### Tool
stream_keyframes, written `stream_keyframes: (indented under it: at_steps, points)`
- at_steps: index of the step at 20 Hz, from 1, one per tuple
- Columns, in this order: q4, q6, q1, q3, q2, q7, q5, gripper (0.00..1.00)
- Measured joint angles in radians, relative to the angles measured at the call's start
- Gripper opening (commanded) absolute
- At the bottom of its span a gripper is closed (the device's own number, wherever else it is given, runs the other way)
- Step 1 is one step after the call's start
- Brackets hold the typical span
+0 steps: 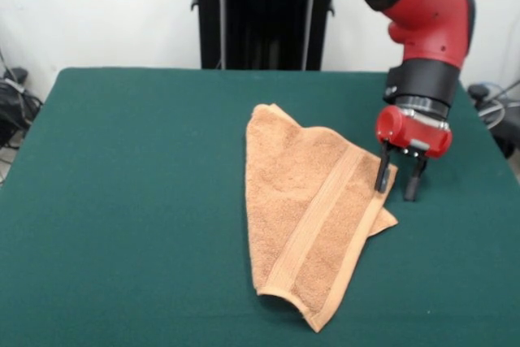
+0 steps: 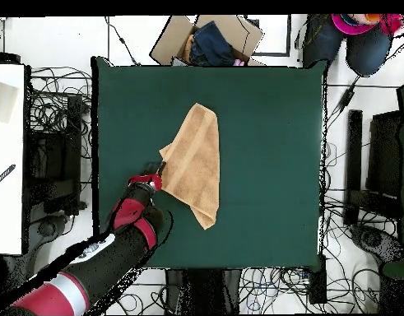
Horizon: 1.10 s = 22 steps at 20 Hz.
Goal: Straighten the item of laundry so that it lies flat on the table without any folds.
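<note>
The light orange-tan towel lies on the dark green table, folded over itself into a rough triangle, with a woven band running diagonally across the top layer. My gripper is down at the towel's right corner, open, with one finger against the towel's edge and the other just off it over the felt. In the overhead view the towel lies near the middle of the table, and the gripper is at its left corner.
A black stand rises behind the table's far edge. In the overhead view an open cardboard box with dark cloth sits past the table's top edge, a person shows at the top right, and cables lie around the table.
</note>
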Motion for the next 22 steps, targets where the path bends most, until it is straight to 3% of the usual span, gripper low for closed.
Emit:
stream_keyframes:
  at_steps: [22]
  points:
    - [0.000, -0.097, -0.058, 0.021, -0.014, 0.000, -0.149, 1.00]
